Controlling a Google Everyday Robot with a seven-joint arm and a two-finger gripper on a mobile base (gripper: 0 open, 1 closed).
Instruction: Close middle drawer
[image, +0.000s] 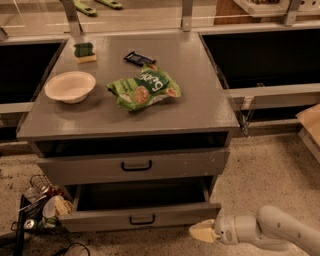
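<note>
The middle drawer (142, 219) is the low-fronted grey drawer with a small black handle, near the floor. It is pulled out, and its dark inside shows. My gripper (202, 232) is low at the front right, its fingers just left of and slightly below the drawer's front right corner. Its cream fingertips are together with nothing between them. It is close to the drawer front, but I cannot tell whether it touches. Above is the taller-fronted drawer (136, 165) with a larger black handle, which is pushed in.
On the grey cabinet top (200, 110) lie a white bowl (70, 86), a green chip bag (144, 90), a dark snack bar (138, 58) and a green sponge (85, 52). A wire basket of clutter (37, 207) stands on the floor at left. Speckled floor is at right.
</note>
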